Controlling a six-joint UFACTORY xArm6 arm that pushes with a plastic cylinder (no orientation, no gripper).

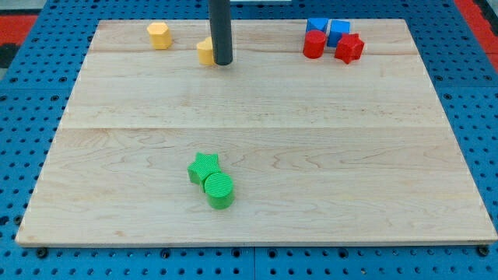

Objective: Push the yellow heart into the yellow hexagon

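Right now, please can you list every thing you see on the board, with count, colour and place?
yellow hexagon: 1, yellow, the view's top left, standing alone.
yellow heart: 1, yellow, top, partly hidden by the rod on its right side.
blue blocks: 2, blue, top right, side by side; shapes unclear.
red cylinder: 1, red, top right, in front of the blue pair.
red star: 1, red, right of the red cylinder.
green star: 1, green, lower middle.
green cylinder: 1, green, touching the green star.
wooden board: 1, light wood.
my tip: 1, dark, against the yellow heart's right side.

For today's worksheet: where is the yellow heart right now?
The yellow heart sits near the view's top, left of centre, right beside my tip on its left; the yellow hexagon lies farther left.
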